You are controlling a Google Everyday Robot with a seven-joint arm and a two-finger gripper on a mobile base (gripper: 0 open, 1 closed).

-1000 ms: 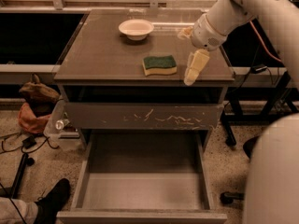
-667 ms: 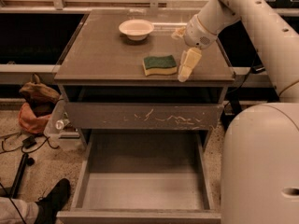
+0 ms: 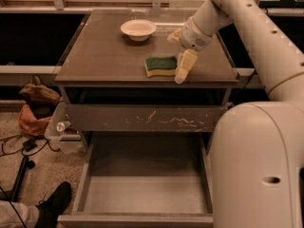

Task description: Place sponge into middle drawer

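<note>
Your claw (image 3: 176, 57) is edging left toward the sponge (image 3: 160, 65), gaping empty with one finger just beside it on the surface (image 3: 104, 56), readying a grasp while the middle drawer (image 3: 142, 194) is waiting open below.

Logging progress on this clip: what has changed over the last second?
The gripper has moved left across the cabinet top and now sits right against the right edge of the sponge; no hold on it shows. The sponge, the white bowl and the open middle drawer stayed where they were.
</note>
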